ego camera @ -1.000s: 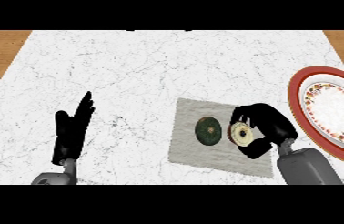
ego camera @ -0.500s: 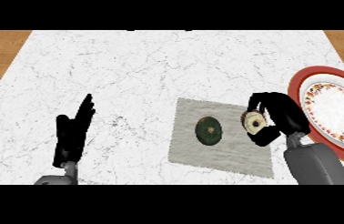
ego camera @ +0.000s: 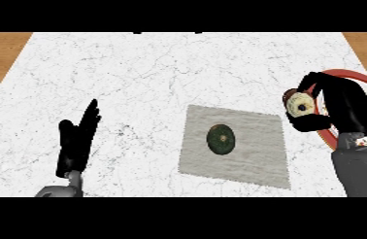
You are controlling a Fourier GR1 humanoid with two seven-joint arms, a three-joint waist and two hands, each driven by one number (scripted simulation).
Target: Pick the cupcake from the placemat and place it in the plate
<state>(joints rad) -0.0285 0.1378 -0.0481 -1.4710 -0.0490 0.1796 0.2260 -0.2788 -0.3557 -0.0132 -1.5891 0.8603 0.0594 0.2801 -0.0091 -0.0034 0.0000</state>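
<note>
The cupcake (ego camera: 296,103), cream with a dark centre, is lifted off the counter and tipped on its side. My right hand (ego camera: 337,104) is shut on it, fingers curled round its right side. It hangs just past the right edge of the grey placemat (ego camera: 247,162), over the left rim of the plate (ego camera: 347,73). The plate is white with a red rim, and my hand and forearm hide most of it. My left hand (ego camera: 77,142) rests open at the lower left, fingers pointing up, far from the mat.
A dark green round object (ego camera: 221,138) lies in the middle of the placemat. The white marble counter (ego camera: 158,73) stretches wide to the left and back. Wooden floor (ego camera: 13,44) shows beyond the counter's far corners.
My right hand has lifted the cupcake off the placemat and carried it right and away, up to the plate's left rim. The left hand has stayed put.
</note>
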